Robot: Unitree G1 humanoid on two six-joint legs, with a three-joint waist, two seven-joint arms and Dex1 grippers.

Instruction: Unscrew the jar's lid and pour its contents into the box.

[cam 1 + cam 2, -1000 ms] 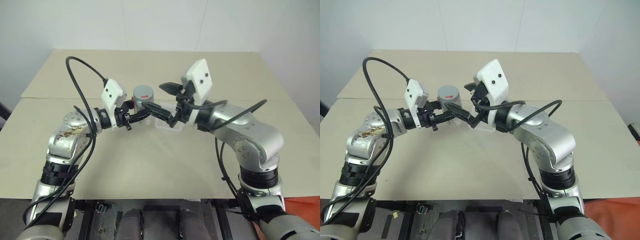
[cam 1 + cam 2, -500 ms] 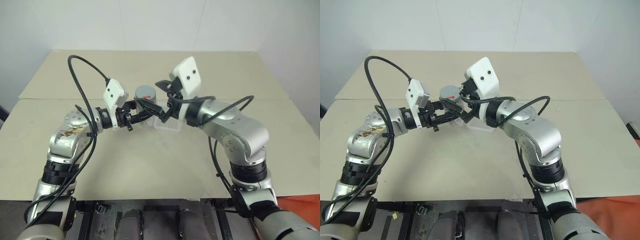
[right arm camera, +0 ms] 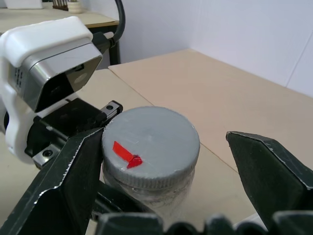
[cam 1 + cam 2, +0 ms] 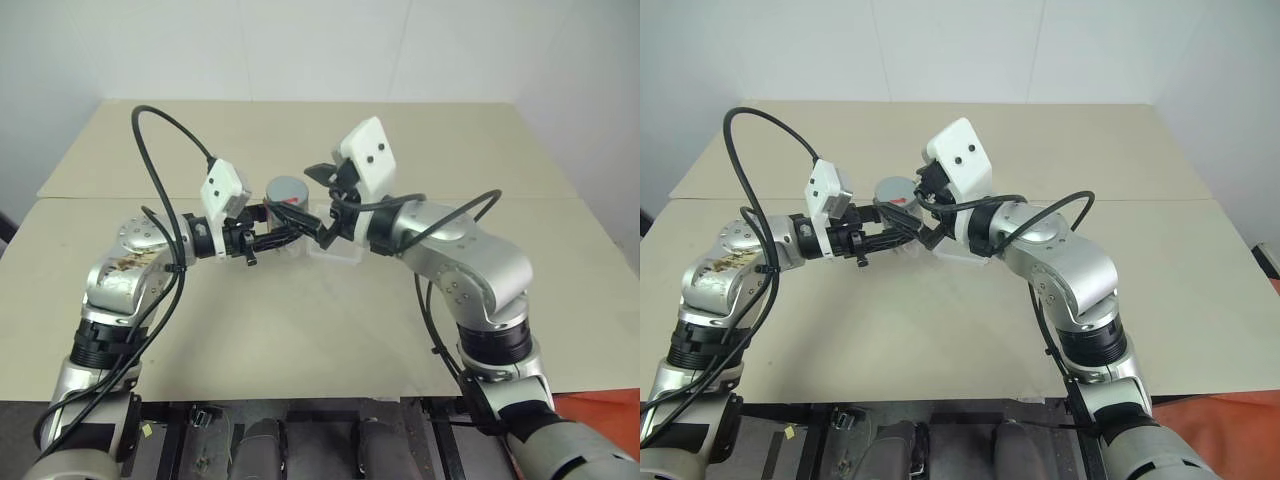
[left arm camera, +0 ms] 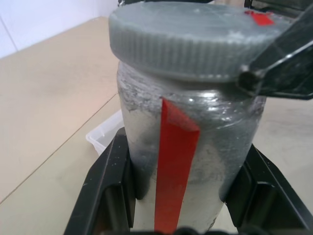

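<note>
Jar [image 5: 188, 161] clamped between left fingers [image 5: 105, 188], lid [image 3: 150, 147] between spread right fingers [image 3: 266, 171]

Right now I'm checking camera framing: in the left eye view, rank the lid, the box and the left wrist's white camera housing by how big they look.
1. Left wrist's white camera housing
2. Lid and box: unsure, since the arms cover much of the box, and what shows looks about lid-sized.

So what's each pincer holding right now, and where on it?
Left pincer clamps the silvery jar around its body, below the grey lid. Right pincer holds nothing.
</note>
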